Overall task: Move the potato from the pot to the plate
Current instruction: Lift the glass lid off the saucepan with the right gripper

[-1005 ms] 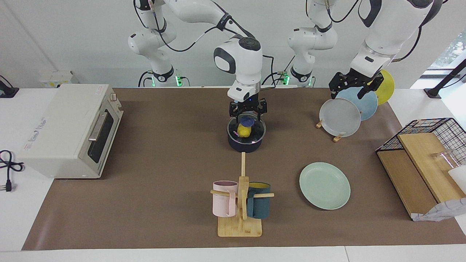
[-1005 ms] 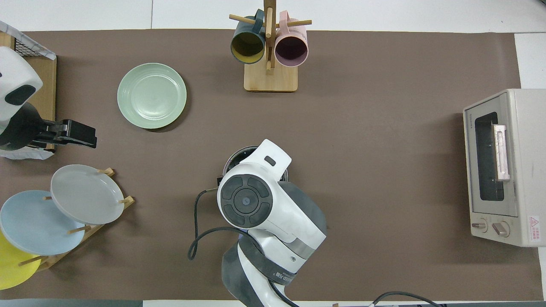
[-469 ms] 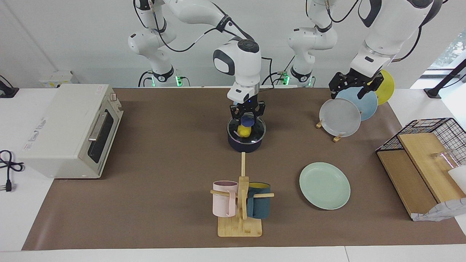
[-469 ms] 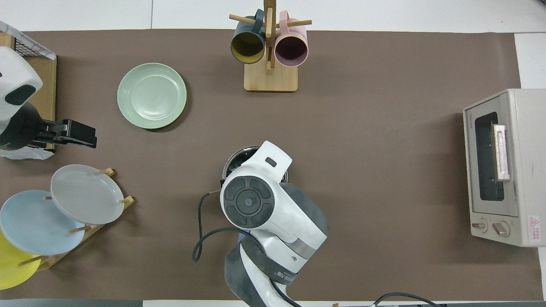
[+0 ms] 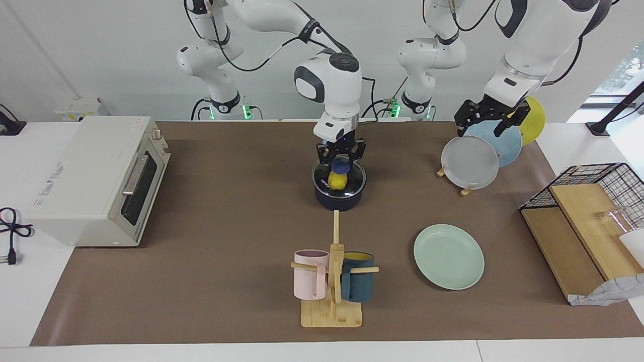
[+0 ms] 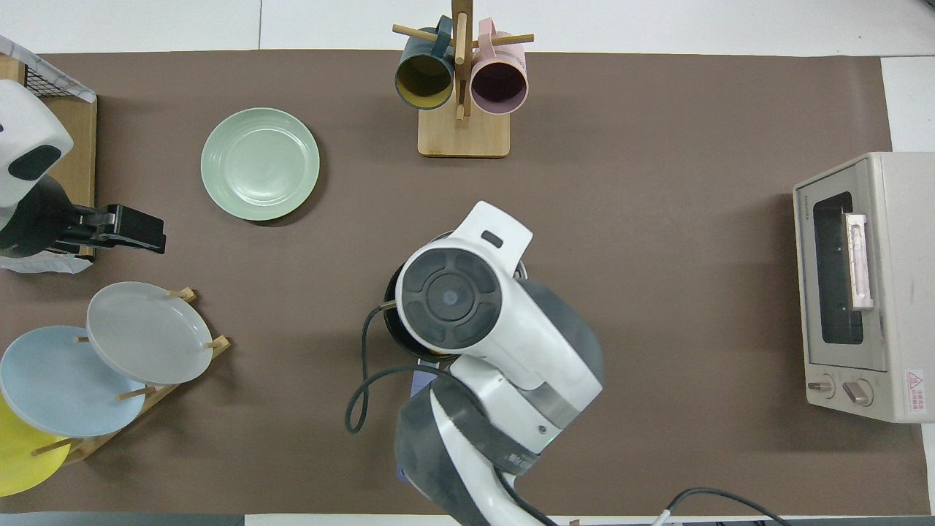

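**Lid knob pinched over the pot, plate off toward my left arm's end**

My right claw (image 5: 341, 162) is above the navy pot (image 5: 339, 198), fingertips drawn together on the blue knob of its glass lid, with the yellow potato (image 5: 336, 180) lying beneath. The potato sits within the pot's rim. The mint-green plate (image 5: 449, 257) lies on the worktop (image 5: 226, 226) farther from me than the pot. So I judge the potato's move, once the lid is off, is straight up, then across. My left claw (image 5: 485, 117) waits spread above the plate rack (image 5: 465, 190).
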`<move>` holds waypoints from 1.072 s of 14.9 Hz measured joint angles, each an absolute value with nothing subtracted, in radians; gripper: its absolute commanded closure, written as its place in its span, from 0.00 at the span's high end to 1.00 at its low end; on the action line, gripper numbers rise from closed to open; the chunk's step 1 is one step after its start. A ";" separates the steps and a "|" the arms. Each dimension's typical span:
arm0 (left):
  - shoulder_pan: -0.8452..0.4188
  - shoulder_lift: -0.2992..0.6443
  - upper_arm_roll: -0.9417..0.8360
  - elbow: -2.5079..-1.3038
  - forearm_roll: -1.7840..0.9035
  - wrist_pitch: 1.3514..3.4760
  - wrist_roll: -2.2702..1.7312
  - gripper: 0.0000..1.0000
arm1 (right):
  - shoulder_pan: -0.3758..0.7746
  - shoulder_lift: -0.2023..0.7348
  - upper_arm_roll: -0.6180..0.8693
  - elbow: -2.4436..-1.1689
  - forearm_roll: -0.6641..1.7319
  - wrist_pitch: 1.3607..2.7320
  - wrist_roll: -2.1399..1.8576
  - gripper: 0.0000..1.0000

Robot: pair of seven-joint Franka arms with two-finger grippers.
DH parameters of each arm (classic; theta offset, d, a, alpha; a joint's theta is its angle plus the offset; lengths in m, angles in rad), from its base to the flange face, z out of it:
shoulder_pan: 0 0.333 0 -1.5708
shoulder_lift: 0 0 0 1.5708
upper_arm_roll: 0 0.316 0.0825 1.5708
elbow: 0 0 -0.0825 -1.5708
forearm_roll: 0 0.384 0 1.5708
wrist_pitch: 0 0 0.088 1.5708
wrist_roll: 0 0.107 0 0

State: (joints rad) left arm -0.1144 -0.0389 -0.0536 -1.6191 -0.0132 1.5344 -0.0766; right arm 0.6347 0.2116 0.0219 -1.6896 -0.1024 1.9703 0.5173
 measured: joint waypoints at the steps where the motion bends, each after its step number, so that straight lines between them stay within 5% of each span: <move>1: -0.114 -0.039 -0.054 -1.619 -0.013 1.534 -0.077 1.00 | 0.593 0.198 0.016 -1.688 -0.102 1.947 0.456 0.00; 9: -0.114 -0.039 -0.054 -1.619 -0.013 1.534 -0.077 1.00 | 0.218 0.149 0.003 -1.844 -0.085 1.884 -0.024 0.00; 16: -0.114 -0.039 -0.054 -1.619 -0.013 1.534 -0.077 1.00 | 0.050 0.080 0.003 -2.151 -0.084 2.233 -0.203 0.00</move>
State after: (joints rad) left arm -0.1144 -0.0390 -0.0536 -1.6191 -0.0132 1.5344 -0.0766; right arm 0.0496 0.0797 0.0034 -2.1509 -0.0840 2.2331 -0.2031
